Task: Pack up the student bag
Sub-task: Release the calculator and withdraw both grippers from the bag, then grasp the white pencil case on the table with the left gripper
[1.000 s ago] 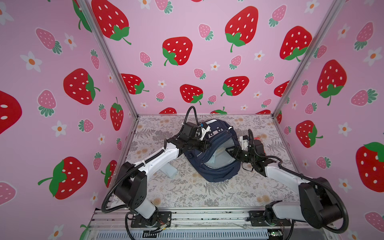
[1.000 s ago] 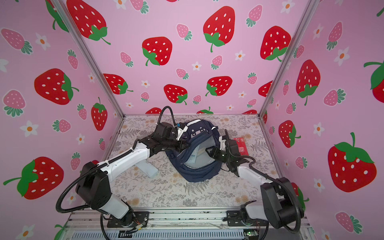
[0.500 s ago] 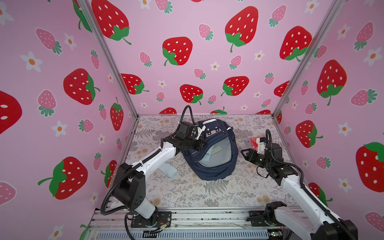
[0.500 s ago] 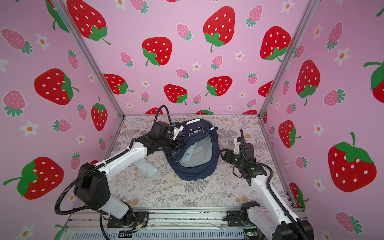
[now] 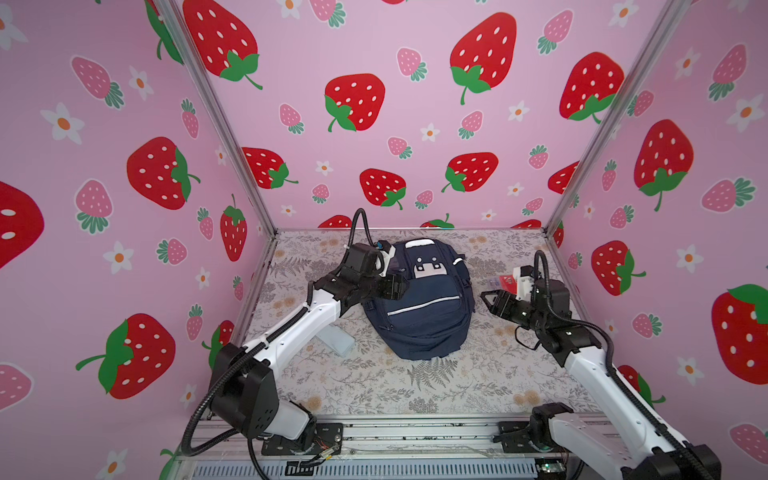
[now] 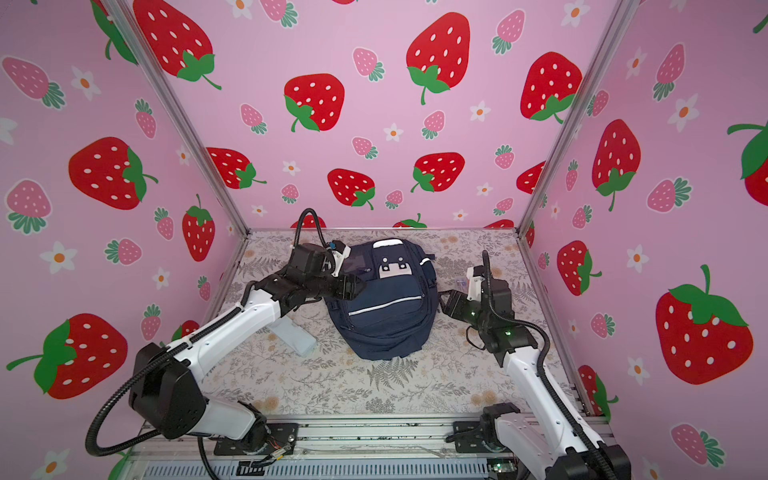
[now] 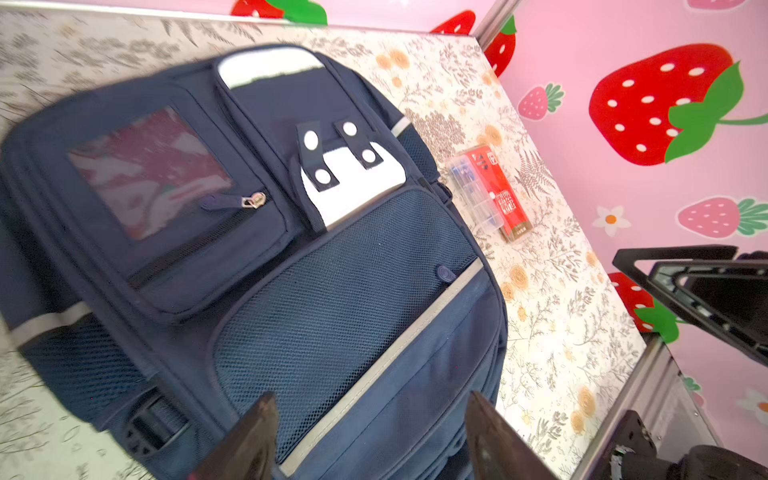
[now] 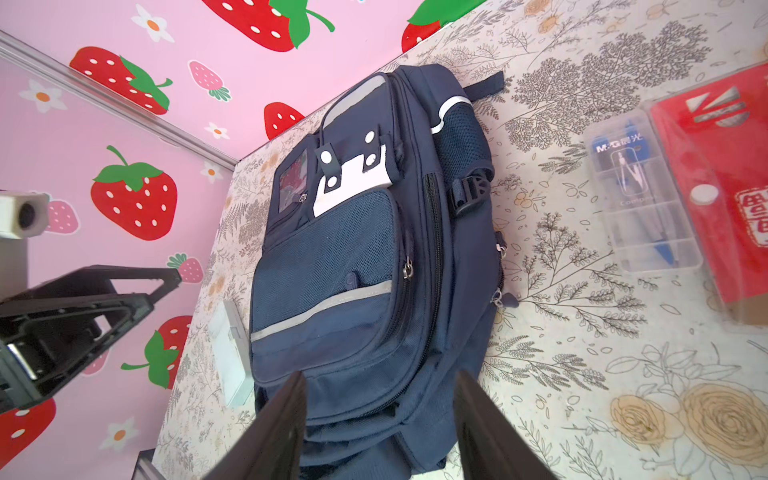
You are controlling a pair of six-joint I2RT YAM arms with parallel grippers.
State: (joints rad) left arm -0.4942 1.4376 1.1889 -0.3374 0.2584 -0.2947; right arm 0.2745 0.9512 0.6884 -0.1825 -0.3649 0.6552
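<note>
The student bag (image 5: pixel 424 307) (image 6: pixel 386 311), navy with white stripes and a white patch, lies flat and front-up in the middle of the table. Its front shows in both wrist views (image 7: pixel 332 291) (image 8: pixel 353 270). My left gripper (image 5: pixel 392 286) (image 6: pixel 353 286) hovers over the bag's left edge. It stands open (image 7: pixel 370 397), with only bag fabric showing below the gap. My right gripper (image 5: pixel 490 300) (image 6: pixel 446 301) is open too (image 8: pixel 379 374), just off the bag's right side and not touching it.
A red pack (image 5: pixel 508 282) (image 8: pixel 715 187) and a clear compass box (image 8: pixel 640 199) lie side by side near the right wall, behind my right gripper. A pale translucent case (image 5: pixel 336 338) (image 6: pixel 293 336) lies on the floral tabletop under my left forearm.
The left gripper held the bag's mouth open a second ago, while the right one reached into it. The right one drew back to the right; the left one has just opened, and the bag now lies flat.
</note>
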